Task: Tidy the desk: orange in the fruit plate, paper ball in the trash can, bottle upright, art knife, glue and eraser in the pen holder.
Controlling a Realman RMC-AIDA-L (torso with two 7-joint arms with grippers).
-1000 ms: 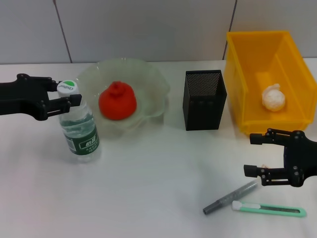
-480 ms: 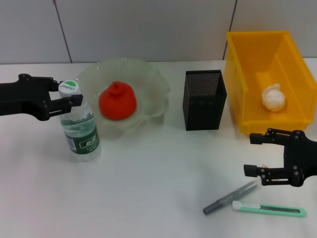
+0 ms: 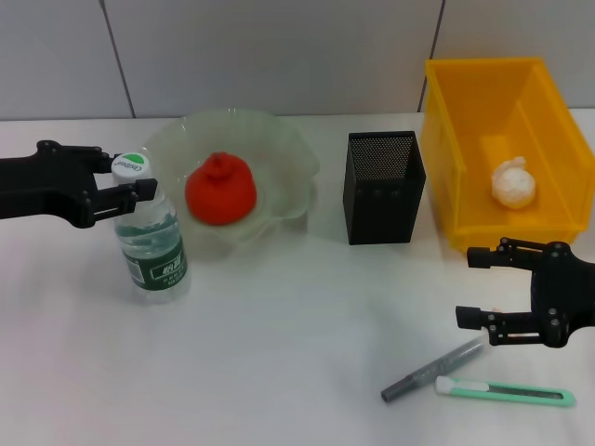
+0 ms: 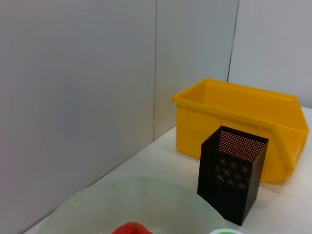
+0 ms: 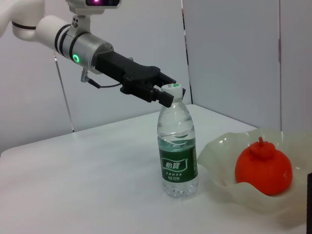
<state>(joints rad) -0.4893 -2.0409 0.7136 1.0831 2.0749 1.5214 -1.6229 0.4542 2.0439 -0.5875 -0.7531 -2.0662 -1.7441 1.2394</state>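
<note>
Jaws of our left gripper [image 3: 130, 177] stand closed on the cap of one upright bottle [image 3: 152, 235]; right gripper [image 3: 477, 286] gapes near one art knife [image 3: 507, 392]. Left wrist: one pen holder [image 4: 231, 173]. Right wrist: one orange [image 5: 263, 167] in the fruit plate [image 5: 222, 161].

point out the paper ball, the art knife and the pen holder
paper ball [image 3: 514, 183], head view, its crumpled middle
art knife [image 3: 507, 392], head view, middle of its green handle
pen holder [image 3: 384, 190], head view, its front mesh wall

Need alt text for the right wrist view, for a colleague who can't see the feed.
The left gripper sits closed on the cap of an upright water bottle on a white table. Beside the bottle, an orange rests in a translucent fruit plate.
</note>
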